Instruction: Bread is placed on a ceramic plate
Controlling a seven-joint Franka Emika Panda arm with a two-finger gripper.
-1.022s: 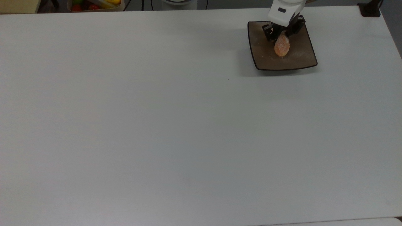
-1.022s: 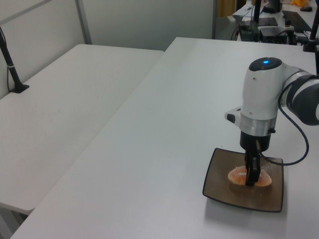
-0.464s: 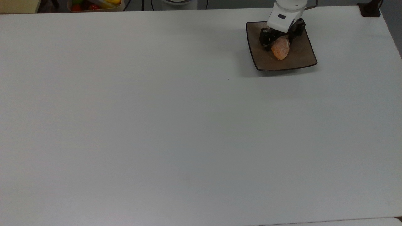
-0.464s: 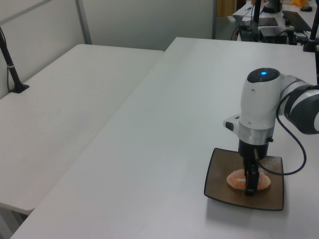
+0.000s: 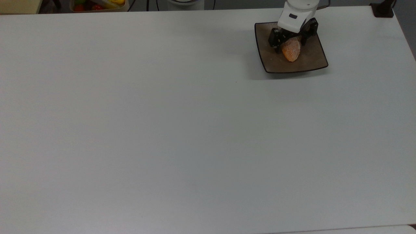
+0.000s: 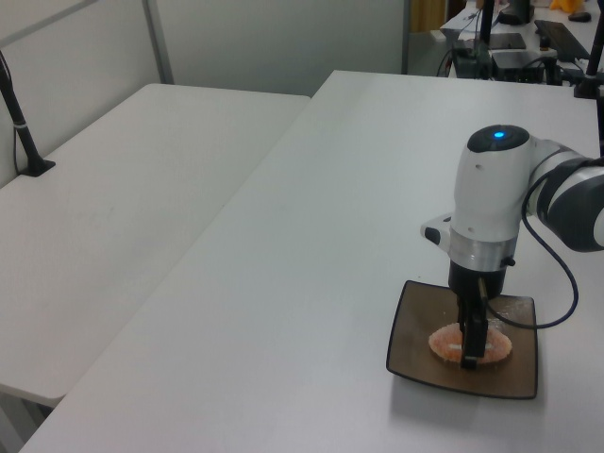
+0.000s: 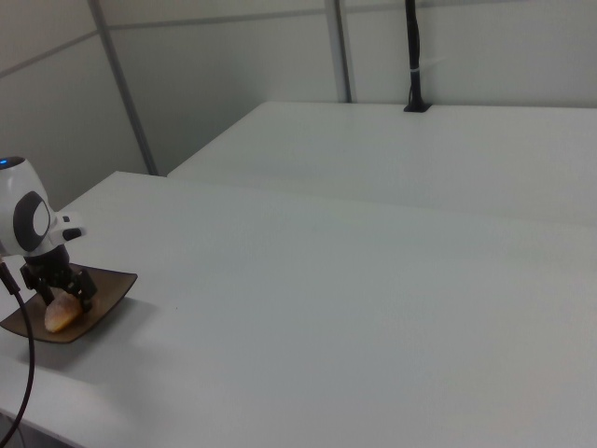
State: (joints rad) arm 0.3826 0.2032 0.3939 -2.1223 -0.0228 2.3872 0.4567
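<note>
The gripper point(image 5: 290, 42) stands low over the plate point(image 5: 312, 60), its fingers point(image 5: 275, 40) spread wide either side of the bread point(image 5: 291, 52) rather than clamped on it. The bread lies on the plate near its middle. The plate sits at the far right of the table point(image 5: 162, 130) in the top view
</note>
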